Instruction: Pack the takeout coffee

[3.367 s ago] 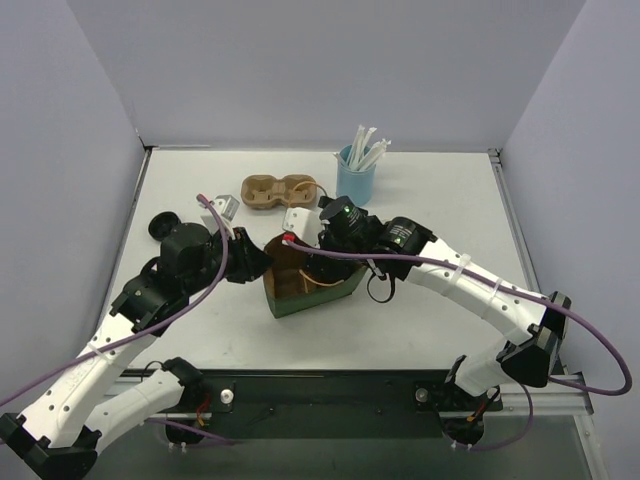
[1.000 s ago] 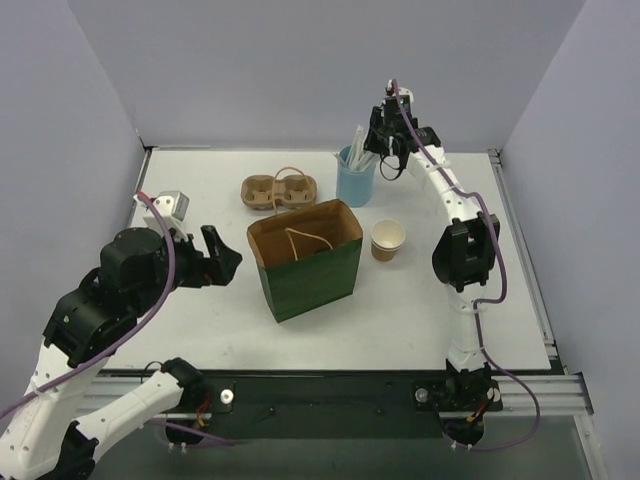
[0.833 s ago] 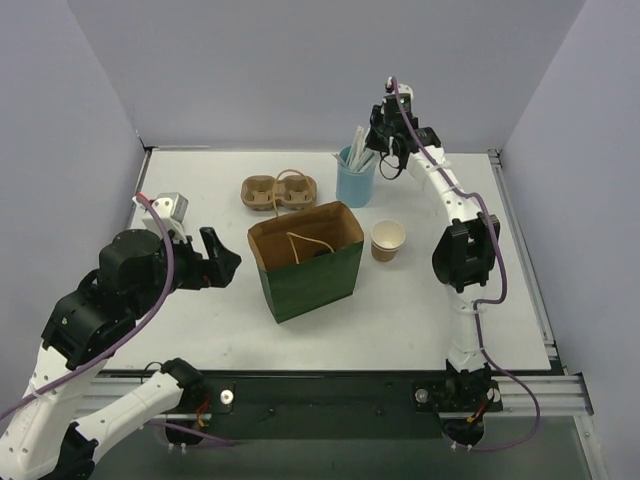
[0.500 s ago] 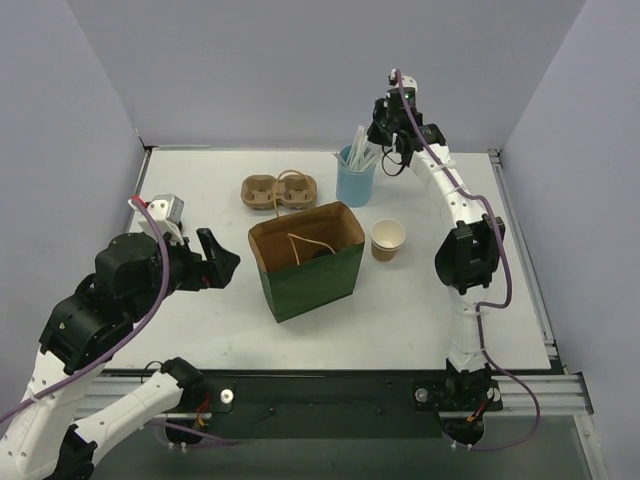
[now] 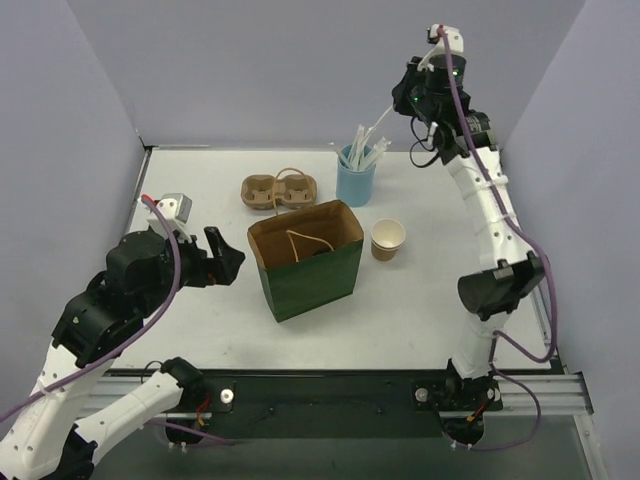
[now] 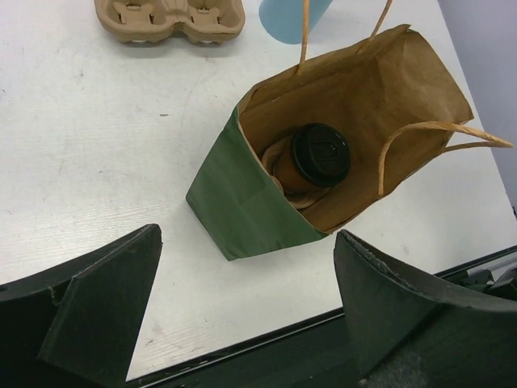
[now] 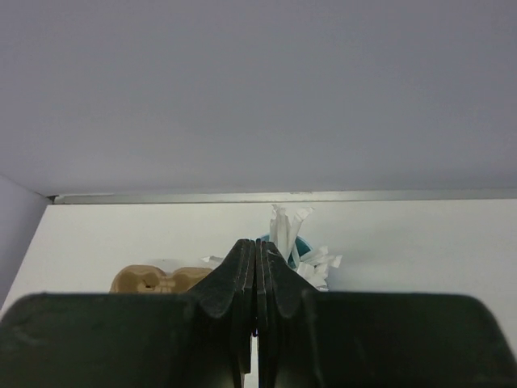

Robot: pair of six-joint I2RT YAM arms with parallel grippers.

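The takeout coffee (image 5: 388,240), a small tan paper cup with a white rim, stands on the table just right of the green paper bag (image 5: 305,262). In the left wrist view a brown cup with a black lid (image 6: 321,152) sits inside the bag (image 6: 242,202). My left gripper (image 5: 218,260) hovers left of the bag, open and with nothing in it (image 6: 246,236). High over the back right, my right gripper (image 5: 406,98) is shut on a white straw (image 5: 380,116). The straw slants down towards the blue cup (image 5: 355,180). The jaws meet tightly (image 7: 257,246).
The blue cup holds several white wrapped straws (image 7: 287,226). A brown two-hole pulp carrier (image 5: 279,190) lies behind the bag, left of the blue cup, and shows in both wrist views (image 6: 170,18) (image 7: 157,279). The bag's handles (image 6: 436,129) stick up. Walls ring the table.
My right gripper has closed and risen up and to the right from the blue cup, drawing a straw with it. The left arm shifted only slightly and its gripper has opened.
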